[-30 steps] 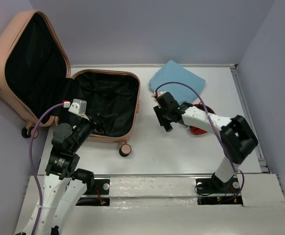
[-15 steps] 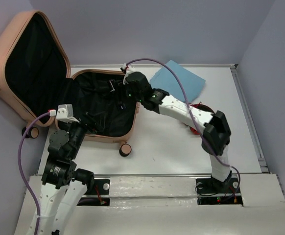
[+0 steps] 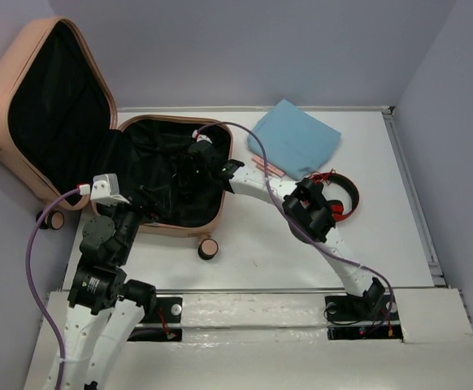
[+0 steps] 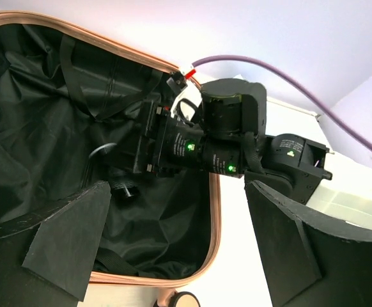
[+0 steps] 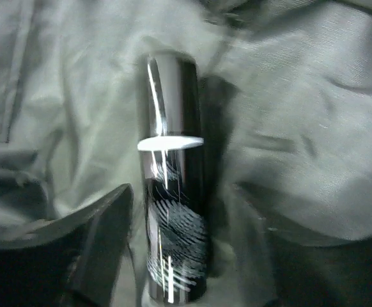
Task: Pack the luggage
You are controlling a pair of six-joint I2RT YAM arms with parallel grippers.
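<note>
The peach-pink luggage (image 3: 220, 175) lies open at the table's left, lid (image 3: 9, 77) raised, black lining showing. My right gripper (image 3: 189, 175) reaches down inside the tub. In the right wrist view it (image 5: 183, 211) is open, and a glossy black cylinder with a white band and swirl print (image 5: 173, 211) lies on the lining between the fingers (image 5: 103, 236). My left gripper (image 3: 151, 199) is open and empty above the tub's near rim (image 4: 215, 211). In the left wrist view it (image 4: 178, 211) looks at the right arm (image 4: 227, 137) in the tub.
A folded blue cloth (image 3: 295, 138) lies at the back of the table. Red-and-black headphones (image 3: 342, 199) lie right of centre, partly behind the right arm. Thin pink sticks (image 3: 267, 166) lie by the cloth. A suitcase wheel (image 3: 208, 248) juts out in front.
My right arm has swung left from the table near the headphones, over the rim, and down into the luggage tub. The left arm has shifted only slightly.
</note>
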